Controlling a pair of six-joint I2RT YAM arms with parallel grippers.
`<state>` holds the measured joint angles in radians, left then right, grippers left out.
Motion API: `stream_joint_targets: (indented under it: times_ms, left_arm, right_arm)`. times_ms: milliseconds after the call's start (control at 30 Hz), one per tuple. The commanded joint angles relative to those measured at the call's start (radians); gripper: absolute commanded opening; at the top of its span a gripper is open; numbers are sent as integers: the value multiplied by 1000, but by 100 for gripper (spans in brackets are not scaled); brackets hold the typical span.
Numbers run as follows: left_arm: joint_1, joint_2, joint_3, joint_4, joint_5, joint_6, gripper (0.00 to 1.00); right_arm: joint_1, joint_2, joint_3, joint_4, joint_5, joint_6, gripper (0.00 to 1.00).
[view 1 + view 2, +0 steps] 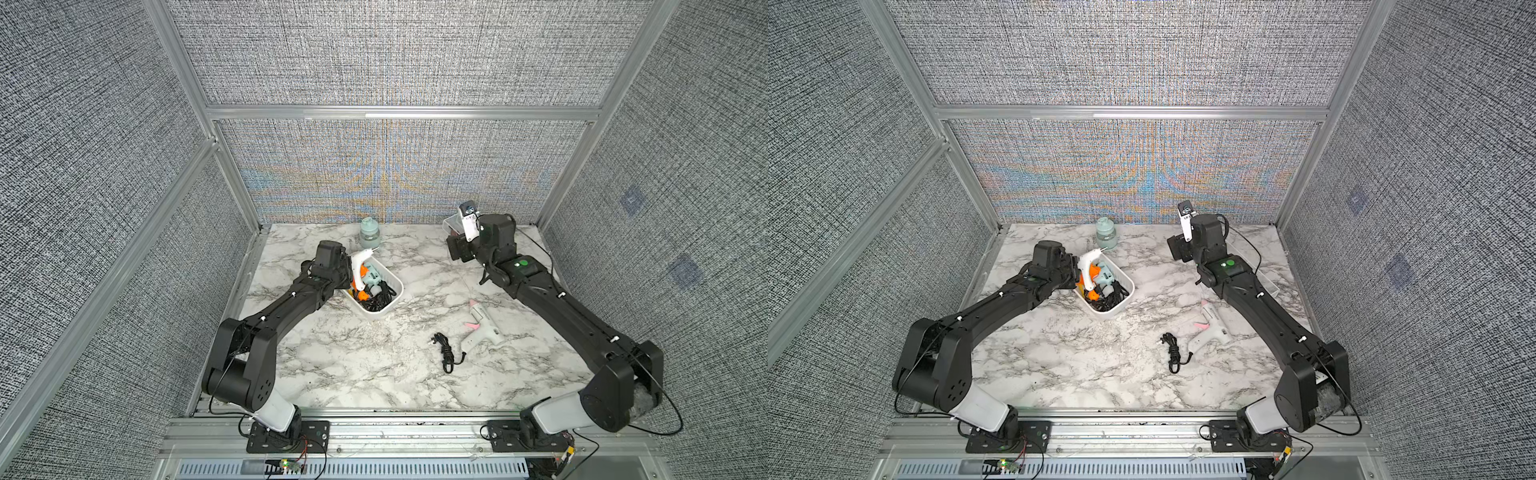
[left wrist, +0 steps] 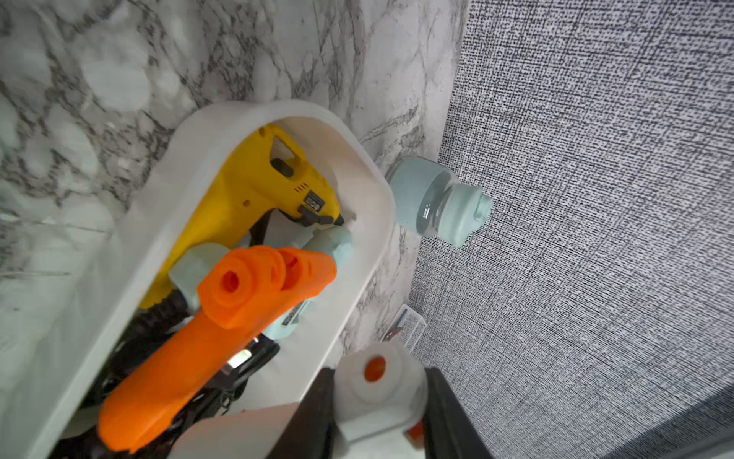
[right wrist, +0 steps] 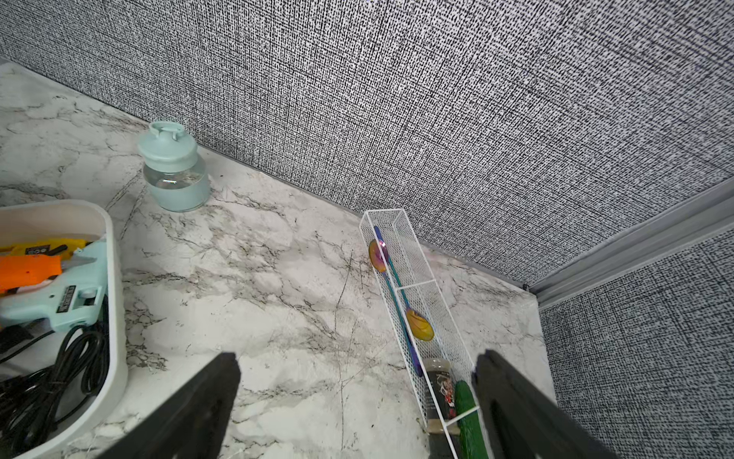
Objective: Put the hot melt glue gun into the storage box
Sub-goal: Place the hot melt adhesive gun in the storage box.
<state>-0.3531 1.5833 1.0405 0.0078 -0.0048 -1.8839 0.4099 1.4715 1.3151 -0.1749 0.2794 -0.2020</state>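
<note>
Grey woven panels (image 1: 395, 62) in an aluminium frame (image 1: 399, 112) close in a marble-patterned surface (image 1: 332, 365). The storage box (image 1: 397, 291) sits left of centre, nearer the far edge, and is crowded with glue guns and black cords. The left fingers (image 2: 449, 417) are narrowed onto the white glue gun (image 1: 358, 266) above the box's left rim, with its nozzle pointing toward the jar (image 1: 368, 235) by the far edge. The right fingers (image 3: 198, 405) are spread wide and hold nothing, near the mesh tray (image 3: 421, 274) at the far right corner. A pink-triggered glue gun (image 1: 484, 330) and its cord (image 1: 446, 353) lie on the right half.
</note>
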Motion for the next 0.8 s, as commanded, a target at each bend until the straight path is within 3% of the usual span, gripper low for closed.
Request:
stream_joint_targets:
  times_ms: [0, 333, 533, 633, 767]
  left_arm:
    - [-6, 2, 22, 44, -1, -28, 0]
    - [-56, 140, -3, 135, -38, -132, 0]
    - [-55, 97, -47, 81, -59, -124, 0]
    - [-50, 74, -52, 31, -48, -91, 15]
    - [-41, 63, -66, 11, -38, -73, 23]
  right_arm:
    - [1, 4, 10, 7, -7, 4, 97]
    - [0, 5, 14, -4, -14, 3, 97]
    - [0, -4, 6, -8, -8, -8, 97]
    - [0, -3, 4, -8, -8, -8, 97]
    - [0, -4, 3, -6, -8, -6, 97]
